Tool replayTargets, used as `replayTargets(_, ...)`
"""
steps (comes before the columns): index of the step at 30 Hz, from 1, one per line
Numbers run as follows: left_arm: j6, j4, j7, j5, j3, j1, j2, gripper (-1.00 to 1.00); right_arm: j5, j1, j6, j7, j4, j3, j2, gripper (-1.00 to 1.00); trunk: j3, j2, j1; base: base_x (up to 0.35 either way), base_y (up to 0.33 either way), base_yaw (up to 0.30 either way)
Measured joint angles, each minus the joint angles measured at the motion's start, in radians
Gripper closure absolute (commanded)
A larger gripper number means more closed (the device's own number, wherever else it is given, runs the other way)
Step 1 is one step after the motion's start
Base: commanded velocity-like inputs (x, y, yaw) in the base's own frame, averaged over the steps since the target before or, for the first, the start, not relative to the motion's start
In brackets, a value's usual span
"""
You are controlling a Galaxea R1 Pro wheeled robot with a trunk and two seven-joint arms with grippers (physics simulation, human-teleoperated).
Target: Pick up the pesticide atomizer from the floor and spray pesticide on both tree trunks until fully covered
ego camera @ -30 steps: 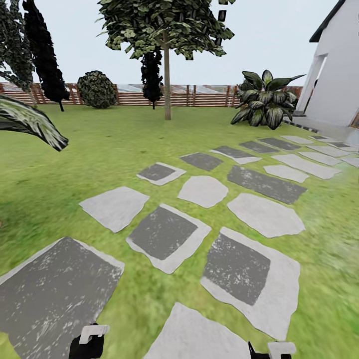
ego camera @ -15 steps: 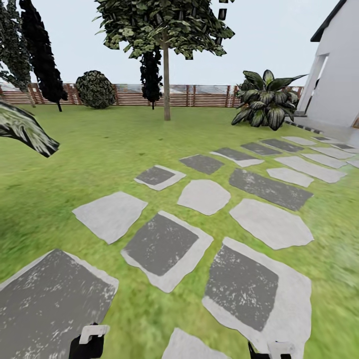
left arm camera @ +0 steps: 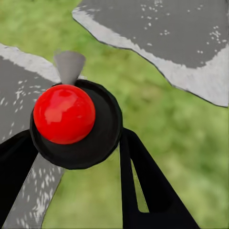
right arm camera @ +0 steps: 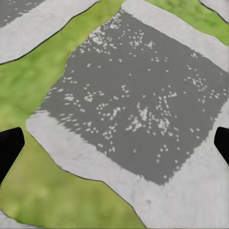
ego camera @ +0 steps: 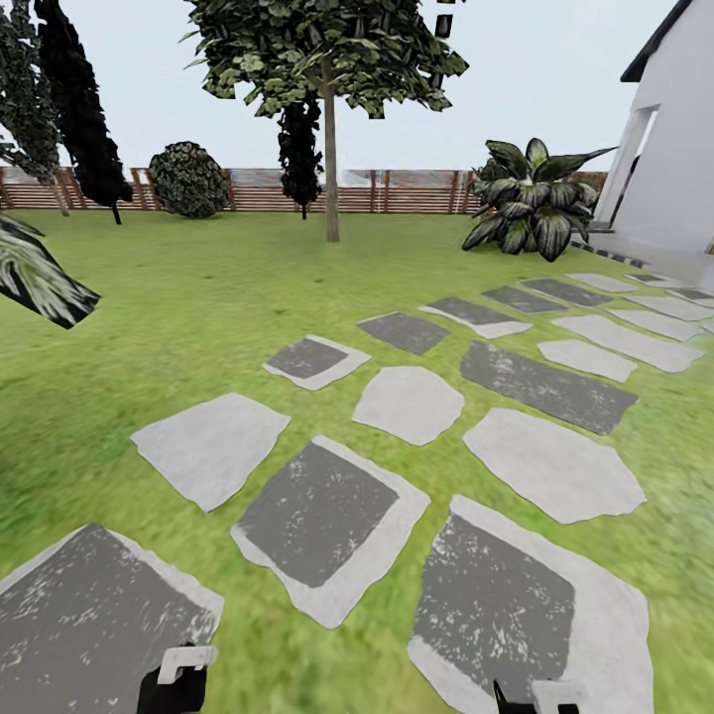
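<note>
The pesticide atomizer (left arm camera: pixel 71 119), a black round body with a red ball top and a grey nozzle cone, sits between the black fingers of my left gripper (left arm camera: pixel 76 136), which is shut on it. In the head view my left gripper (ego camera: pixel 177 679) and right gripper (ego camera: pixel 540 699) peek in at the bottom edge over stepping stones. My right gripper (right arm camera: pixel 117 143) is open, with a grey stone below it and nothing between its fingers. One tree (ego camera: pixel 317 50) with a slim pale trunk (ego camera: pixel 331 169) stands far ahead on the lawn, near the fence.
Grey stepping stones (ego camera: pixel 317 516) run across the grass ahead and to the right toward a white house (ego camera: pixel 674 149). A broad-leaved plant (ego camera: pixel 531 203), a round shrub (ego camera: pixel 188 178) and dark conifers (ego camera: pixel 84 109) line the wooden fence (ego camera: pixel 397 190). A striped leaf (ego camera: pixel 35 278) juts in at the left.
The whole head view has shifted: the stepping stones slide toward the bottom of the picture and grow larger, so the camera has moved forward. Both grippers keep their place in the view.
</note>
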Motion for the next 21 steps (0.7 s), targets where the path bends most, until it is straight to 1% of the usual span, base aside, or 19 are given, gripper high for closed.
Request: replayTargets(21,0.0,0.0,0.0,0.0,0.0,0.0,0.0,1.0,0.0,0.0,0.0,0.0,0.0,0.0,0.0,-1.0,0.0,0.0,0.0,0.338,0.0,0.0)
